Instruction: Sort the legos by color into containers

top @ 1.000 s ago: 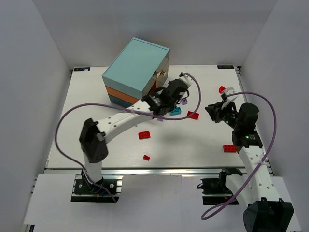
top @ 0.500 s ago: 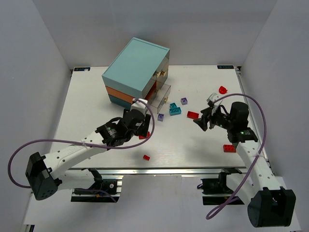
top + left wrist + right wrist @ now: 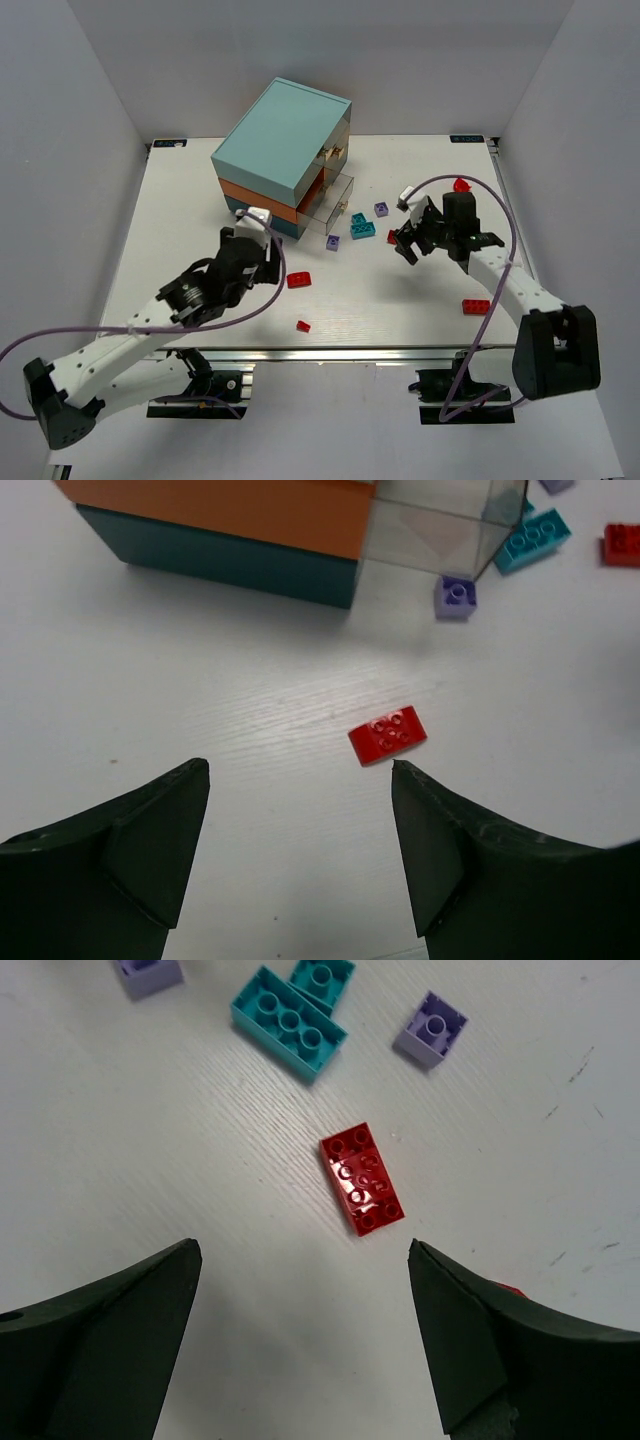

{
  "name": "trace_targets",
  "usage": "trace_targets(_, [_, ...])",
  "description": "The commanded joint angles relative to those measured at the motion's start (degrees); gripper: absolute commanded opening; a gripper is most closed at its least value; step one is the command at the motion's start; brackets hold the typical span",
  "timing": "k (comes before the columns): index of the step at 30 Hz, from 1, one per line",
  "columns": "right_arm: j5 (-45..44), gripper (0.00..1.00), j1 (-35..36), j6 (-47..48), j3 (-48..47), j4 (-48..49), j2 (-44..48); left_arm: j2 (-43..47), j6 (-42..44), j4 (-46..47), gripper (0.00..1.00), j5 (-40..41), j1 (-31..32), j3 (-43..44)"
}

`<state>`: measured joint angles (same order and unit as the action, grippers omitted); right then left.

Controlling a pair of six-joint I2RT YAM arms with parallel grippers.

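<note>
The chest of containers [image 3: 285,150] stands at the back left, its clear middle drawer [image 3: 333,200] pulled out. Legos lie scattered on the table. A red brick [image 3: 387,736] rests just ahead of my left gripper [image 3: 298,770], which hangs open and empty above the table, near the chest's front corner [image 3: 262,264]. My right gripper [image 3: 304,1247] is open and empty too, hovering just short of another red brick [image 3: 362,1179]. Beyond that one lie teal bricks [image 3: 290,1025] and a lavender brick [image 3: 432,1028].
More legos lie about: a small red one [image 3: 303,326] near the front edge, a red brick [image 3: 476,307] at the right, a red piece [image 3: 461,185] at the back right, and a lavender one [image 3: 333,243] by the drawer. White walls enclose the table.
My left arm has drawn back from the chest's drawer toward the near left and its jaws have opened. My right arm has swung left toward the red brick, its jaws opening too.
</note>
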<state>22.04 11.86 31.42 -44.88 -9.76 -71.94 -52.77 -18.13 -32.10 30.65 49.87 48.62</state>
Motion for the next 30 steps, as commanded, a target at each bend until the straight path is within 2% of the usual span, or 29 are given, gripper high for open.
trace_targets(1, [-7.4, 0.89, 0.9, 6.6, -3.5, -0.5, -3.8, 5.4, 2.4, 0.7, 0.83, 8.4, 0.3, -2.2])
trace_targets(6, [-6.8, 0.88, 1.0, 13.0, -9.9, -3.2, -14.5, 10.0, 3.5, 1.7, 0.85, 7.0, -0.3, -2.7])
trace_targets(10, [-5.3, 0.86, 1.0, 14.5, -15.9, -5.9, -21.5, 11.5, 3.8, 1.6, 0.85, 7.3, -0.3, -2.8])
trace_targets(15, [-2.5, 0.79, 1.0, 15.9, -21.6, -10.4, -29.3, 12.8, 4.1, 2.1, 0.85, 7.1, -0.3, -3.2])
trace_targets(24, [-2.8, 0.75, 1.1, 16.9, -21.2, -11.3, -32.9, 13.3, 4.9, 2.7, 0.85, 6.4, -0.3, -3.4])
trace_targets(25, [-3.1, 0.73, 0.9, 17.0, -21.4, -11.4, -33.3, 13.2, 4.9, 2.7, 0.86, 6.3, -0.3, -3.4])
trace_targets(28, [-2.7, 0.58, 1.5, 17.5, -21.4, -11.8, -34.1, 13.0, 4.9, 2.8, 0.85, 6.1, -0.3, -3.5])
trace_targets(29, [-1.5, 0.47, 0.7, 18.3, -21.4, -12.1, -33.8, 13.0, 4.9, 2.8, 0.85, 5.8, -0.3, -3.6])
trace_targets(30, [-1.3, 0.41, 0.5, 18.5, -21.4, -12.6, -33.4, 13.0, 5.1, 3.1, 0.86, 5.5, -0.3, -3.8])
